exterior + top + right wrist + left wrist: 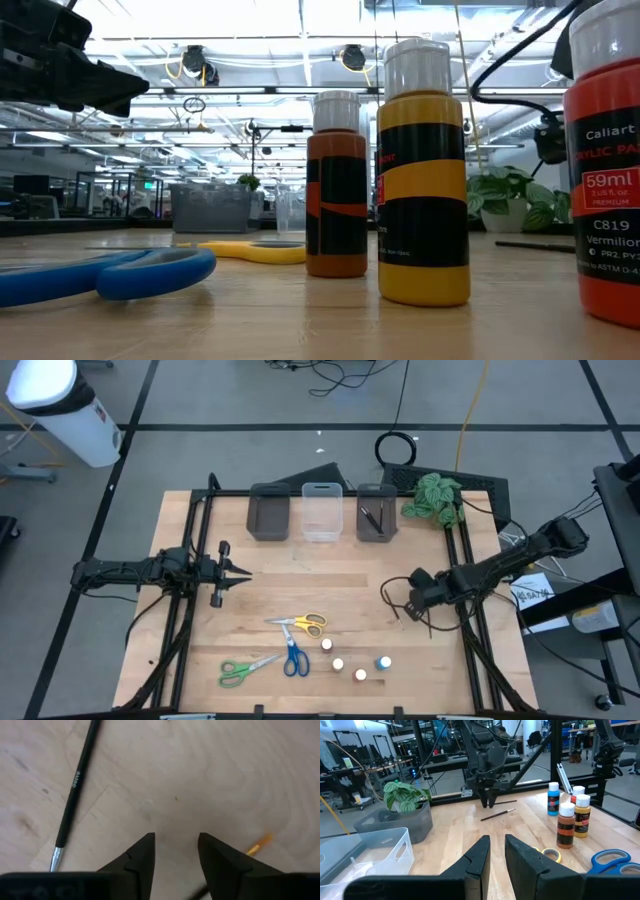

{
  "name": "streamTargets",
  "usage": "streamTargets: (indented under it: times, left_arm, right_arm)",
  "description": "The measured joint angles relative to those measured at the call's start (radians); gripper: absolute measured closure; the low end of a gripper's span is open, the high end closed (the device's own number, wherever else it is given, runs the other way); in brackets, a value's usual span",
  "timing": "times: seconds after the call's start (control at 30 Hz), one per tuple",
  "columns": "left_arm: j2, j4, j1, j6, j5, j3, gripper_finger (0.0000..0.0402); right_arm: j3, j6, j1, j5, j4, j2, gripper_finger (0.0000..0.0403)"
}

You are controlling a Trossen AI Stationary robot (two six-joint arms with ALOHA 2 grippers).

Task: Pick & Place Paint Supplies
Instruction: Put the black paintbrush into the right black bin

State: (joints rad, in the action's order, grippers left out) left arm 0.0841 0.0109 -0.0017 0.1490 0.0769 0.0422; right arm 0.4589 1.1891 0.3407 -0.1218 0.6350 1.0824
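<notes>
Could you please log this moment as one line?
right gripper: open, over brush | left gripper: waiting, left side | scissors: on table

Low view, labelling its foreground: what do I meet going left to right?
Blue scissors handles → yellow scissors handle → orange-brown paint bottle → yellow paint bottle → vermilion paint bottle.

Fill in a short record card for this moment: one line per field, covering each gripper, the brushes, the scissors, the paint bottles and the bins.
left gripper: hovering over the table's left side, fingers slightly apart, holding nothing
right gripper: low over the right side of the table, jaws apart, empty
brush: lying flat on the wood beside the right gripper
scissors: yellow, blue, green, all on the table's front part
paint bottles: four, standing upright near the scissors
bins: grey, clear, grey, in a row along the table's far edge
</notes>
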Motion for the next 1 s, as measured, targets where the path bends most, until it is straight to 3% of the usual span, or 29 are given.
streamTargets:
  times: [0.17,0.4,0.63,0.8,1.0]
  left_arm:
    - [0.0,0.0,0.0,0.0,0.0,0.0,0.033]
    - [0.0,0.0,0.0,0.0,0.0,0.0,0.033]
    - [0.0,0.0,0.0,0.0,0.0,0.0,0.033]
    - [0.0,0.001,0.0,0.0,0.0,0.0,0.033]
    - [0.0,0.0,0.0,0.0,0.0,0.0,0.033]
  right_arm:
    - [0.044,-0.063,0.004,0.004,0.026,-0.007,0.0278]
    - [0.11,0.048,0.004,0.054,0.33,-0.027,0.0301]
    - [0.082,0.106,0.022,0.098,0.317,-0.011,0.0315]
    - [0.026,0.037,0.021,0.047,0.131,-0.004,0.0325]
    - [-0.027,-0.228,0.021,-0.067,-0.257,-0.004,0.0336]
